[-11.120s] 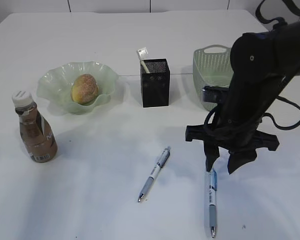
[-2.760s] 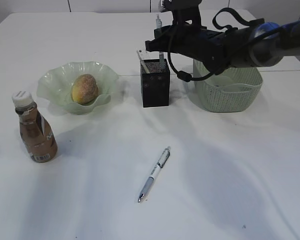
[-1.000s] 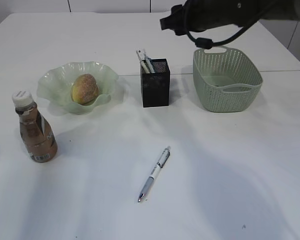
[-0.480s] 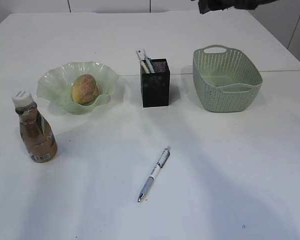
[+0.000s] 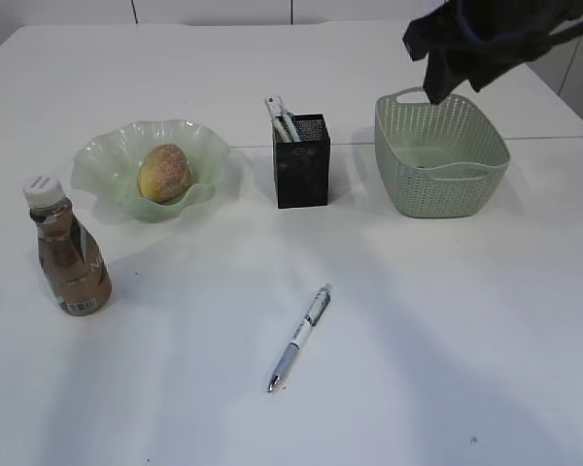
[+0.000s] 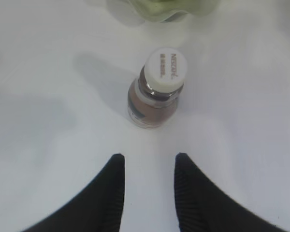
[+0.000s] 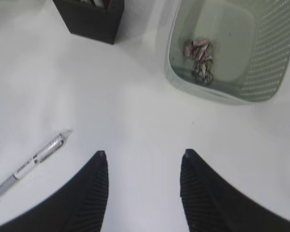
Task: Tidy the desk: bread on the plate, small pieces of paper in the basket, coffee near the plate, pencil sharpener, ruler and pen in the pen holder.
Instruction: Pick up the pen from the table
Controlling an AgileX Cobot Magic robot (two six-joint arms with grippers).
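Note:
Bread (image 5: 165, 172) lies on the wavy green plate (image 5: 97, 160). The coffee bottle (image 5: 68, 262) stands in front of the plate to the left. My left gripper (image 6: 150, 157) hovers open and empty just short of the coffee bottle (image 6: 158, 87). The black pen holder (image 5: 302, 163) holds a white ruler-like strip (image 5: 273, 107) and a pen (image 5: 290, 124). Another pen (image 5: 299, 337) lies on the table. My right gripper (image 7: 144, 154) is open and empty, high above the table between that pen (image 7: 31, 162) and the basket (image 7: 261, 58). Crumpled paper pieces (image 7: 199, 60) lie in the basket. The pencil sharpener is out of view.
The green basket (image 5: 466, 184) stands right of the pen holder (image 7: 89, 17). The dark right arm (image 5: 476, 44) hides part of the basket's far rim. The plate's edge (image 6: 169, 7) shows at the top of the left wrist view.
The right arm rose away from the pen holder, swung right almost out of view, and now hangs high above the table. A pen has joined the strip in the holder.

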